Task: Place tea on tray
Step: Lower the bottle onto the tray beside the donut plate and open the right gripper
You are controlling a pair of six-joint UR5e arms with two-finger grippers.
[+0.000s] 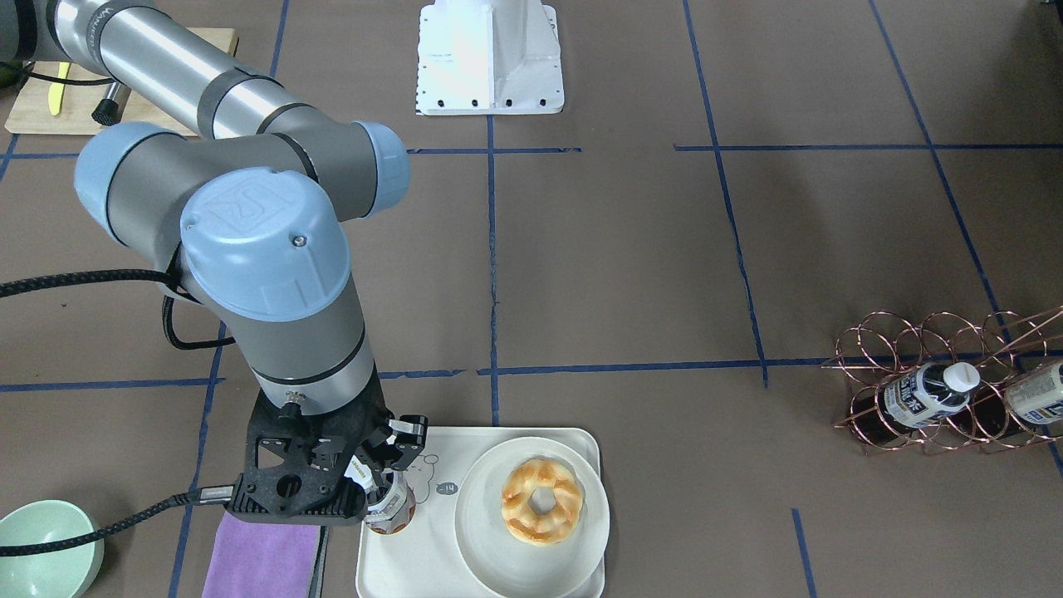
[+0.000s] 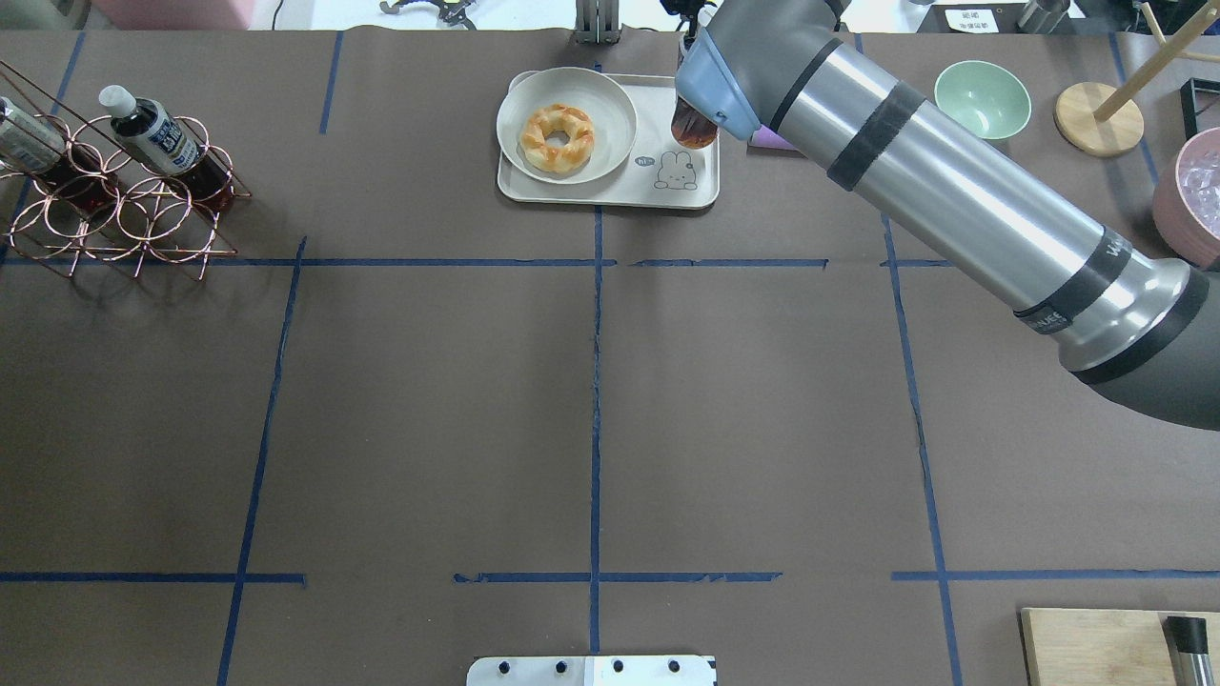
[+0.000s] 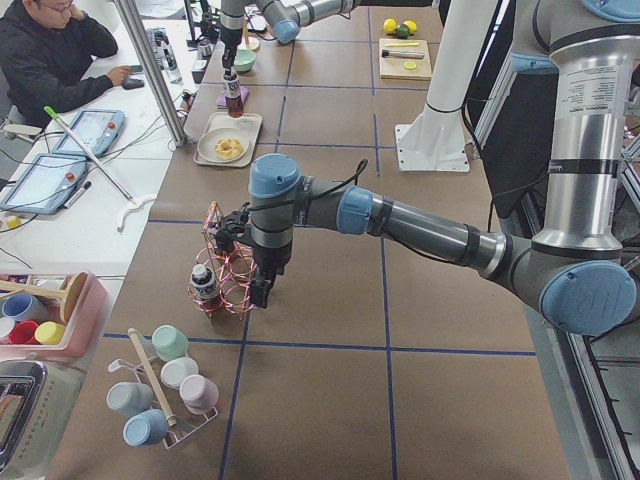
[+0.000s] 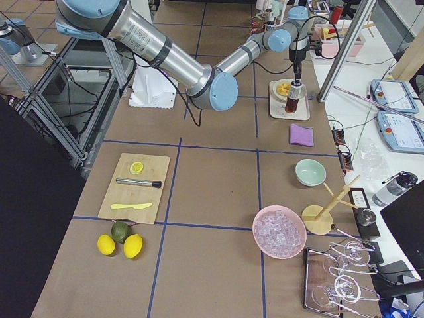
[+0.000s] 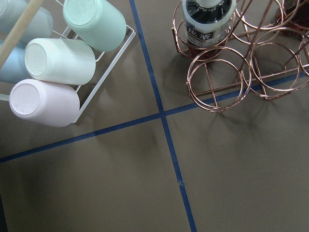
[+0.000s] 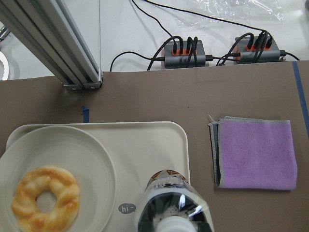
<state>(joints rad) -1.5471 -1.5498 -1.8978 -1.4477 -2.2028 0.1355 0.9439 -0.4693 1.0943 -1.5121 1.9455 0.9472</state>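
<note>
Right tool (image 1: 380, 479) with tea (image 1: 392, 512), seemingly just inside tray (image 1: 399, 566) edge.

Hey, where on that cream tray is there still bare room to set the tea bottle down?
On the tray, the free patch is the strip between the plate holding the donut and the rim nearest the purple cloth; the tea, in the right gripper, is over it. The plate crowds the rest. Bare table runs between tray and cloth.
</note>
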